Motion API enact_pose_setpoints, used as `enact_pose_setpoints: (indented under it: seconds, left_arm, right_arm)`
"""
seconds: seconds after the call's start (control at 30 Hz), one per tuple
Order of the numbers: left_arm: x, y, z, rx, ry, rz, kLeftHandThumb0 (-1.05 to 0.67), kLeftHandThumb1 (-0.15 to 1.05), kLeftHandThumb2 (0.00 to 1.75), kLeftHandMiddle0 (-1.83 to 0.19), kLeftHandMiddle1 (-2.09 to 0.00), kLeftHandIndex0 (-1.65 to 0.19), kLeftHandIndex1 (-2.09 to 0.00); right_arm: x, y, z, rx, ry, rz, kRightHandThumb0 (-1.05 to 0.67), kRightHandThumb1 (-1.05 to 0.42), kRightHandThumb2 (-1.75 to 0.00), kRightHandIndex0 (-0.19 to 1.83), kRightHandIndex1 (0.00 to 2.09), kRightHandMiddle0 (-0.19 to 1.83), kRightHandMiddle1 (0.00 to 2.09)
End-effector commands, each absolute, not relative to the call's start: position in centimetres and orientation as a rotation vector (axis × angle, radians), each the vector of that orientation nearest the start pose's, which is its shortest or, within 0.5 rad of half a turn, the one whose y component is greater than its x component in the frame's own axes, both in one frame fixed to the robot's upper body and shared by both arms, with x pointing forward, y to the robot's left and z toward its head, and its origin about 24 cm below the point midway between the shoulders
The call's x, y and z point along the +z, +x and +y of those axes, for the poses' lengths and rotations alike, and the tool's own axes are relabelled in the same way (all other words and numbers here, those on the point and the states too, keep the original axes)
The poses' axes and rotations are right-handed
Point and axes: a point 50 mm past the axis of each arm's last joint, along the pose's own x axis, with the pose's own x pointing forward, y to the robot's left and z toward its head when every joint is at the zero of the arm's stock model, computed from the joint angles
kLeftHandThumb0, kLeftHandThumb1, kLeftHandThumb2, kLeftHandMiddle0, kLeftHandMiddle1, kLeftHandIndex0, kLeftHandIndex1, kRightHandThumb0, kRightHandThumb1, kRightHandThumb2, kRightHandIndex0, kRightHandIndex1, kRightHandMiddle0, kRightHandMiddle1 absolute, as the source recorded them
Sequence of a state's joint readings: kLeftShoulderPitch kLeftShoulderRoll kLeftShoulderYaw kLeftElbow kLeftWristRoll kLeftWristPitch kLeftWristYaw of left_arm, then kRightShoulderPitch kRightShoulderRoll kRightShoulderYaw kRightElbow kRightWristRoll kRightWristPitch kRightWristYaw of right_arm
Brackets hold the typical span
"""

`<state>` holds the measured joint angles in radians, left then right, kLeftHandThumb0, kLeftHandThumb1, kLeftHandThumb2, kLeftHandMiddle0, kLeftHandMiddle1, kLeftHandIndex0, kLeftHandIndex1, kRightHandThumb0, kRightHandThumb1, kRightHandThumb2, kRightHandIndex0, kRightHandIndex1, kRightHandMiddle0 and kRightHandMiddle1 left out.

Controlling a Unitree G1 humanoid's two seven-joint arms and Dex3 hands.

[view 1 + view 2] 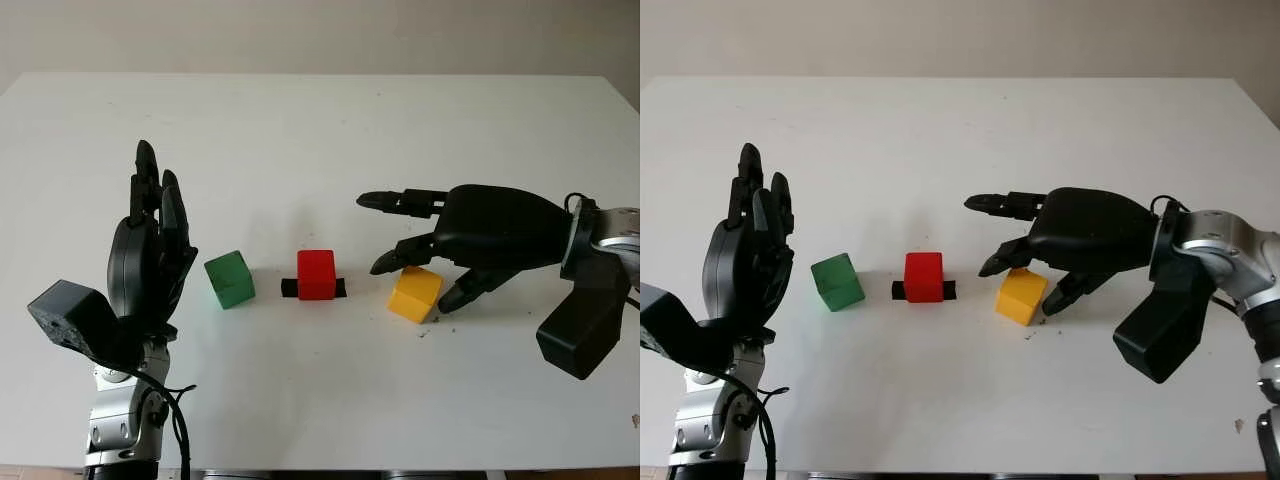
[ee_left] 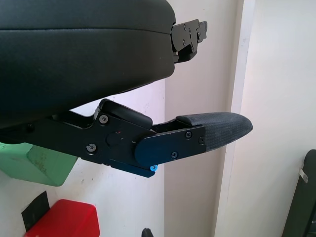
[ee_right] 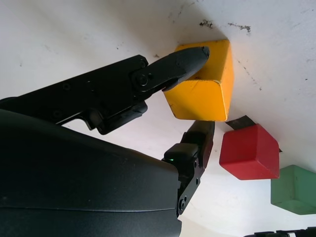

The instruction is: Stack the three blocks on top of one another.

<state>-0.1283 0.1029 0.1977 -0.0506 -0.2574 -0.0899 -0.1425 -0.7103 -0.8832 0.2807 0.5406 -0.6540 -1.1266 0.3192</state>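
White table [image 1: 320, 120] carries 3 blocks in a row across its middle. Green block [image 1: 230, 278] sits at the left end of the row, turned slightly askew. Red block [image 1: 316, 274] sits in the centre, on top of a strip of black tape [image 1: 340, 288] whose ends show on either side of it. Yellow block [image 1: 415, 294] sits at the right end, also rotated relative to the red one. All 3 rest on the table surface, apart from each other, none stacked.

Right hand [image 1: 440, 262] comes in from the right and is at the yellow block. Its fingers are curled partway around the block, 1 at the far side and 1 at the near right side; in the right wrist view 1 fingertip [image 3: 190, 57] lies against the block's edge and another finger [image 3: 200, 140] sits just beside the opposite face. Block is still on the table; a closed grasp cannot be confirmed. A third finger extends out above the table, pointing toward the red block.

Left hand [image 1: 150, 245] is open, held upright just left of the green block, holding nothing.
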Motion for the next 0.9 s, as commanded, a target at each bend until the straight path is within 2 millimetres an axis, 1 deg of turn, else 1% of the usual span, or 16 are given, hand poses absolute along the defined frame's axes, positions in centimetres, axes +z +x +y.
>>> enact_pose_setpoints:
  seconds: [0.0,0.07,0.17,0.3,0.43,0.57,0.7,0.8,0.87]
  left_arm:
    - [10.4,26.9,20.2,0.005,-0.128,-0.32,-0.74,1.05,0.6,0.19,0.0,0.19,-0.01]
    - [10.4,26.9,20.2,0.011,-0.129,-0.318,-0.74,1.05,0.59,0.19,-0.01,0.19,-0.01]
    - [10.4,26.9,20.2,0.01,-0.13,-0.317,-0.73,1.05,0.6,0.19,0.0,0.19,-0.01]
    - [10.4,26.9,20.2,0.007,-0.123,-0.317,-0.73,1.05,0.61,0.19,-0.01,0.19,-0.01]
    - [10.4,26.9,20.2,0.011,-0.129,-0.316,-0.74,1.05,0.61,0.19,-0.01,0.19,-0.01]
    - [10.4,26.9,20.2,0.008,-0.127,-0.318,-0.74,1.05,0.6,0.19,0.0,0.19,-0.01]
    - [10.4,26.9,20.2,0.004,-0.123,-0.318,-0.73,1.05,0.61,0.19,0.0,0.19,0.0]
    - [10.4,26.9,20.2,0.008,-0.129,-0.317,-0.73,1.05,0.61,0.19,0.0,0.19,0.0]
    - [10.4,27.0,20.1,0.008,-0.132,-0.314,-0.74,1.05,0.6,0.19,0.0,0.19,0.0]
  right_arm:
    - [17.0,30.6,-20.5,0.98,-1.647,-0.714,-0.49,-0.96,-0.05,0.05,0.06,0.41,0.94]
    - [17.0,30.6,-20.4,0.983,-1.649,-0.721,-0.49,-0.96,-0.05,0.06,0.06,0.4,1.08]
    - [16.8,30.7,-20.5,0.987,-1.654,-0.719,-0.48,-0.97,-0.05,0.05,0.05,0.37,1.19]
    - [16.6,30.7,-20.5,0.984,-1.648,-0.72,-0.48,-0.96,-0.05,0.06,0.06,0.38,1.25]
    - [16.3,30.9,-20.6,0.99,-1.651,-0.705,-0.47,-0.97,-0.06,0.07,0.06,0.37,1.27]
    - [16.4,31.0,-20.6,0.987,-1.66,-0.708,-0.47,-0.97,-0.05,0.11,0.07,0.38,1.31]
    - [17.0,31.3,-20.3,0.963,-1.667,-0.732,-0.44,-0.97,-0.05,0.14,0.08,0.36,1.33]
    - [18.0,31.8,-19.9,0.932,-1.666,-0.755,-0.42,-0.97,-0.05,0.14,0.07,0.33,1.33]
    - [18.9,32.3,-19.5,0.91,-1.665,-0.772,-0.4,-0.97,-0.05,0.15,0.07,0.36,1.36]
